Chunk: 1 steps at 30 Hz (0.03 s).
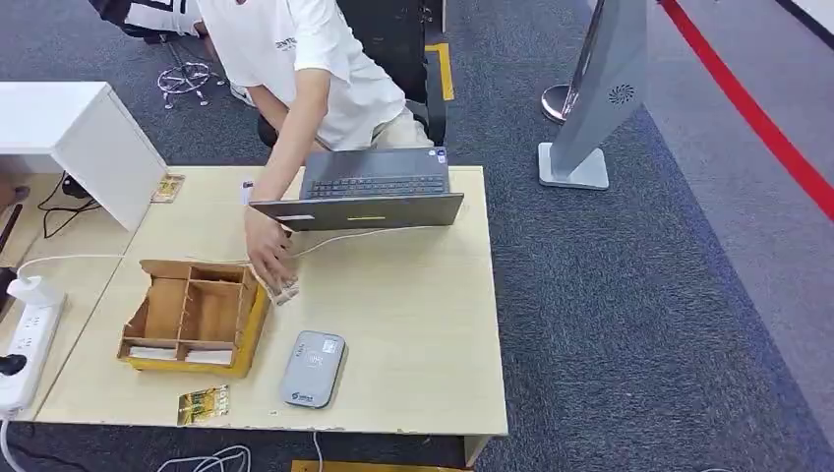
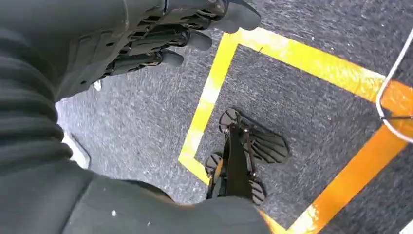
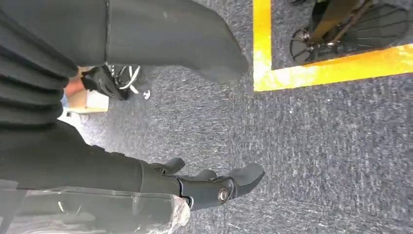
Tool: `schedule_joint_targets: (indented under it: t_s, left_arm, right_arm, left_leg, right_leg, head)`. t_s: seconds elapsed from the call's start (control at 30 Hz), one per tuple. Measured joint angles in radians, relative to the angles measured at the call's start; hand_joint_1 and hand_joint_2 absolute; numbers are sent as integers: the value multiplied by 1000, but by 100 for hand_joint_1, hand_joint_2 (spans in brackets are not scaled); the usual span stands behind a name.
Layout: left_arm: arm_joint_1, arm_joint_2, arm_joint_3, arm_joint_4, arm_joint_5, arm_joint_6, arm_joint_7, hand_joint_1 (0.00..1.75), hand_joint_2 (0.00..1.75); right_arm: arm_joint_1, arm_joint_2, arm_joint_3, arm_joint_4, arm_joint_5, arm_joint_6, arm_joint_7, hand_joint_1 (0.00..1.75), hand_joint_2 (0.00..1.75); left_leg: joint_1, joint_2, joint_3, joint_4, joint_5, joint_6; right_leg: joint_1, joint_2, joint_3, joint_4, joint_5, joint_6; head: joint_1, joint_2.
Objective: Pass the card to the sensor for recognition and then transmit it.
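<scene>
Grey carpet with yellow tape lines lies under both arms, and you see the pale wooden table (image 1: 423, 324) from above in the head view. On it, the small gold patterned card (image 1: 203, 404) lies flat near the front edge, on the robot's left side, its long axis roughly along that edge. The grey rounded card sensor (image 1: 313, 368) sits just beside it, further to the right. A brown wooden compartment box (image 1: 192, 315) stands behind the card, and a person's hand (image 1: 268, 258) reaches to its corner.

Your left hand (image 2: 160, 39) hangs over the floor, fingers loosely extended and holding nothing. Your right hand (image 3: 204, 183) hangs likewise, fingers apart, empty. I judge the left hand is nearer to the card.
</scene>
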State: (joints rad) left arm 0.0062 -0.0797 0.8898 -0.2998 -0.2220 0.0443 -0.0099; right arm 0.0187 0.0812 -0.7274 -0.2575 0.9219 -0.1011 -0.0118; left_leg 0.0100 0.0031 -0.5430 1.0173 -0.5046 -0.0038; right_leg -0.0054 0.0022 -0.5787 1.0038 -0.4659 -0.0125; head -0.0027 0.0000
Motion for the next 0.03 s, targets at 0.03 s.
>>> schedule_joint_targets:
  t_s: [0.03]
  left_arm:
    - [5, 3, -21, 0, 6, -1, 0, 0, 0]
  right_arm:
    - [4, -2, 21, -4, -27, 4, 0, 0, 0]
  left_leg:
    - [0, 0, 0, 0, 0, 0]
  right_leg:
    - [0, 0, 0, 0, 0, 0]
  head:
    - [0, 0]
